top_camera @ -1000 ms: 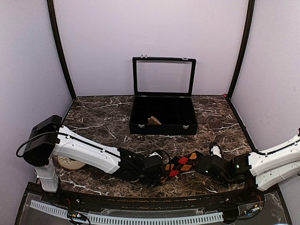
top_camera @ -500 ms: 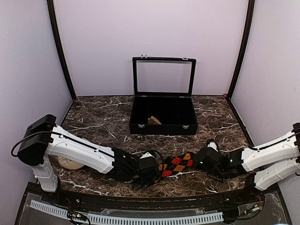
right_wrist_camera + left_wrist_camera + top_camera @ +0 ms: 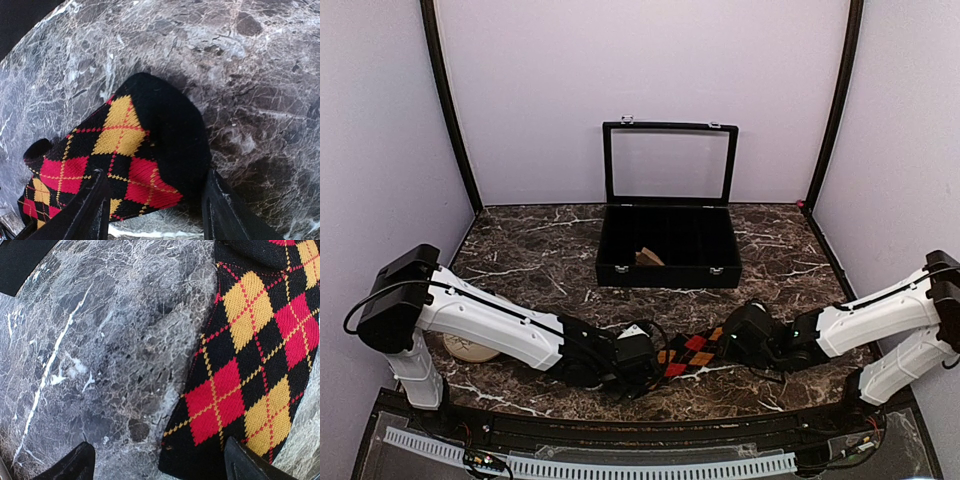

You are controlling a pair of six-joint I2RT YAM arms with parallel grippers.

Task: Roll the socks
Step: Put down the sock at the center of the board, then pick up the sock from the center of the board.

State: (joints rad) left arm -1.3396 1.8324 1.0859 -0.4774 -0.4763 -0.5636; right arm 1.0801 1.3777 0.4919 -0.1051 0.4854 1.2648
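Observation:
The argyle sock point(image 3: 692, 351) lies near the table's front edge, between my two grippers. In the left wrist view the argyle sock point(image 3: 250, 365) lies flat, and its black end reaches in between the fingertips of my left gripper point(image 3: 160, 467), which stands wide open. My left gripper point(image 3: 652, 364) is at the sock's left end. In the right wrist view the other end of the argyle sock point(image 3: 125, 150) is humped up and folded over, and my right gripper point(image 3: 157, 210) straddles it with its jaws open. My right gripper point(image 3: 726, 345) is at the sock's right end. A tan sock point(image 3: 648, 257) lies in the black case.
The black compartment case point(image 3: 668, 272) stands at mid-table with its glass lid point(image 3: 670, 160) raised. A round tan disc point(image 3: 470, 349) lies under my left arm. Purple walls close in the table on three sides. The table's front edge runs just below both grippers.
My right arm has slid left along the sock, bunching and folding its right end, and its jaws have widened. The sock looks shorter. The left gripper has shifted only slightly.

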